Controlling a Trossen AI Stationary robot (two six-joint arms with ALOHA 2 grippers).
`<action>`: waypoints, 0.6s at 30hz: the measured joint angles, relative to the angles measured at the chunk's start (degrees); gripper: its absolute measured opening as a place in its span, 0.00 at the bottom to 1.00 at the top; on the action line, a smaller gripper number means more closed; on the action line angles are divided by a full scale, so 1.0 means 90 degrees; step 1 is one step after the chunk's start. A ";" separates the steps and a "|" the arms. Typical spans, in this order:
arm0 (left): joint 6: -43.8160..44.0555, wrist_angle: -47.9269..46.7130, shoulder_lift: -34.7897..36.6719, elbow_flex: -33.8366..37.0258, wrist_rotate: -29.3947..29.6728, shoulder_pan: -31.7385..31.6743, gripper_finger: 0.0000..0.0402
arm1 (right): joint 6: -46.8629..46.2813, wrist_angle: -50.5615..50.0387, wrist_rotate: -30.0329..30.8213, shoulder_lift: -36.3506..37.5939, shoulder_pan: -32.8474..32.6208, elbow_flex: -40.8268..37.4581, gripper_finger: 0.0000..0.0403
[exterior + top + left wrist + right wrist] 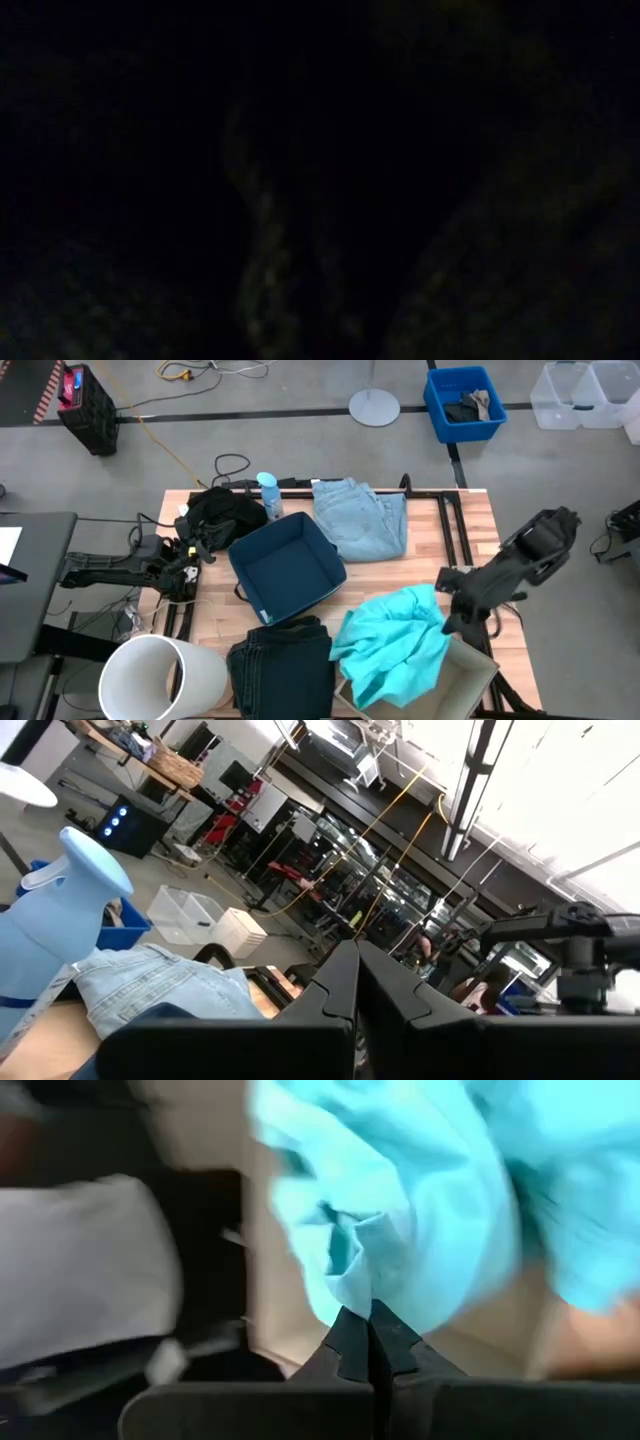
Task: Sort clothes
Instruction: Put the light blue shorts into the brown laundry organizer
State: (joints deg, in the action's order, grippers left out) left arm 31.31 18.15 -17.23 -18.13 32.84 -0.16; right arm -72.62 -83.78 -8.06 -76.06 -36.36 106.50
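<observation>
The turquoise top [395, 640] lies crumpled at the near right, its near part draped over the rim of a beige bin [470, 680]. My right gripper [447, 622] is shut at the top's right edge. Pale blue jeans [360, 518] lie at the far middle. The black garment [222, 512] lies at the far left. Dark navy jeans [282, 665] lie folded at the near middle. My left gripper [195, 550] is shut and empty at the table's left edge. The low view is dark. My right gripper pinches a fold of the turquoise top [352, 1270] between its two fingertips, at the top's right edge. The fingers come from the table's right side, slanting down. One layer or several, I cannot tell. The top's right edge is drawn up; the rest lies on the table and the beige bin's rim.
A navy fabric bin [285, 565] stands open at the table's middle. A white cylinder bin [160, 675] lies at the near left. A pale blue spray bottle [268, 493] stands at the far edge. A bright blue crate [463, 402] sits on the floor beyond.
</observation>
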 joint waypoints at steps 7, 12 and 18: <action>0.0005 -0.0197 0.0001 0.0000 0.0000 0.0002 0.00 | 0.0254 -0.0433 -0.0205 -0.0835 0.0061 0.0000 0.04; 0.0034 -0.0208 0.0002 0.0000 0.0002 0.0000 0.00 | 0.0612 -0.0553 -0.0479 -0.1443 0.0097 0.0000 0.16; 0.0249 -0.0211 0.0002 0.0000 0.0005 0.0000 0.00 | 0.1729 -0.0681 -0.0677 -0.2063 0.0013 -0.0002 0.40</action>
State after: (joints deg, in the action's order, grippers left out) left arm 33.55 16.25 -17.21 -18.13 32.88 -0.16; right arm -57.06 -89.91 -14.15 -94.63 -36.24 106.48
